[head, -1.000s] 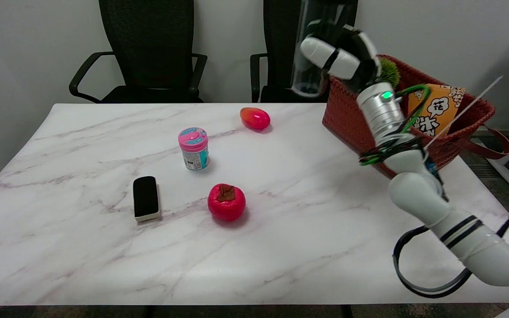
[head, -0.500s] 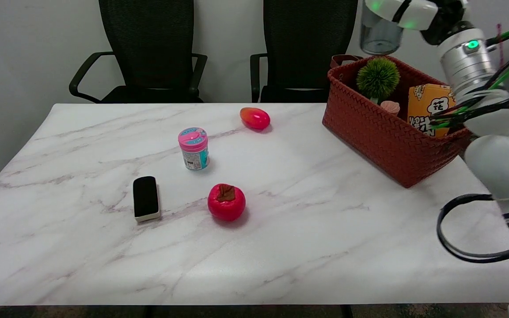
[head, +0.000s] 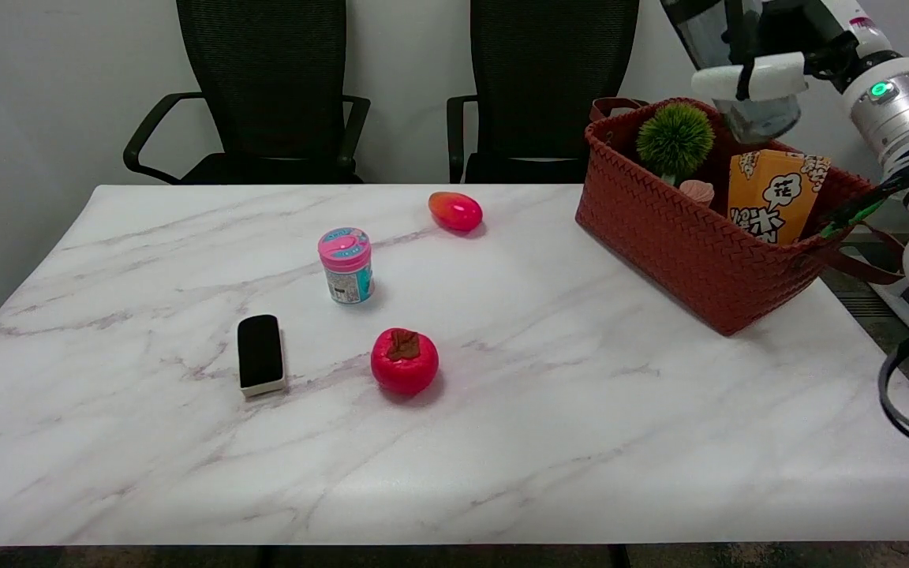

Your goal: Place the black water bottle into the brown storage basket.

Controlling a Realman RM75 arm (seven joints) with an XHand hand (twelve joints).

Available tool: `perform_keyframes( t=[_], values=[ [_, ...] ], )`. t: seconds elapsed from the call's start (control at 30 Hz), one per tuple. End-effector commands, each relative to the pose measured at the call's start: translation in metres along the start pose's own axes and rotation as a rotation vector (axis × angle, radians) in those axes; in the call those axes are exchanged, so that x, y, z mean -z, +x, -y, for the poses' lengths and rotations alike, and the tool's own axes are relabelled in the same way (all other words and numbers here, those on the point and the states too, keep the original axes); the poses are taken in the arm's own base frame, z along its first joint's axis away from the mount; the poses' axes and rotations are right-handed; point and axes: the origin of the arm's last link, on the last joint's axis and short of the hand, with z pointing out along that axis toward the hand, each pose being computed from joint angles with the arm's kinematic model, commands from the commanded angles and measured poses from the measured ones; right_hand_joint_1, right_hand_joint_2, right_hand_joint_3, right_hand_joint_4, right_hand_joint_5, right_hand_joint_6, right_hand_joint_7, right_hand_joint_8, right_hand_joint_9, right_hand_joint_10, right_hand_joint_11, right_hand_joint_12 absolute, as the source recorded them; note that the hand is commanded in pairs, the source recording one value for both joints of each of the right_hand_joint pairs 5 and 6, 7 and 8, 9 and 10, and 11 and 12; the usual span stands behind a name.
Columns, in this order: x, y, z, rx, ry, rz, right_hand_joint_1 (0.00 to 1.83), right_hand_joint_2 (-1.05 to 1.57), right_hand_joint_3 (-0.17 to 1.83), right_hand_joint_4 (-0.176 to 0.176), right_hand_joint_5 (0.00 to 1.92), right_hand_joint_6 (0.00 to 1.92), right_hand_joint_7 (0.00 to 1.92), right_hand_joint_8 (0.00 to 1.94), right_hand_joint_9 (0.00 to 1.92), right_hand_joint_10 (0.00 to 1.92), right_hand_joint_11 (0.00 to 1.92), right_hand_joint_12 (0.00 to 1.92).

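Head view: basket (head: 683, 237) holds plant (head: 674, 140), seemingly snacks (head: 774, 197).

Two black chairs (head: 269, 87) stand at the top of the frame. One basket (head: 683, 244) at the upper right holds one green ball (head: 675, 132), one orange packet (head: 774, 193) and one pink thing (head: 696, 191). One bottle (head: 738, 63). On the tabletop (head: 502, 442): one jar (head: 346, 265), one eraser (head: 260, 353), two red fruits (head: 404, 361).

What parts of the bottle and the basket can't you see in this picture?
Head view only:
- water bottle: its top is cut off by the picture's upper edge; the right hand covers part of its side.
- basket: its near wall hides the floor inside and the lower parts of the green plant and orange packet.
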Motion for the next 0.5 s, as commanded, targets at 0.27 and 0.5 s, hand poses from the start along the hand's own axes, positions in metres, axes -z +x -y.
perform_keyframes(
  t=[0.27,0.5],
  values=[
    [-0.083,0.004,-0.002,0.190,-0.121,0.062,1.29,1.06,0.51,0.000,0.89,0.89,1.15,1.15,1.19,1.19,1.08,1.08],
    [-0.108,-0.047,0.018,0.188,-0.064,0.163,1.28,1.05,0.52,0.000,0.89,0.89,1.16,1.16,1.19,1.19,1.07,1.07]
  ],
)
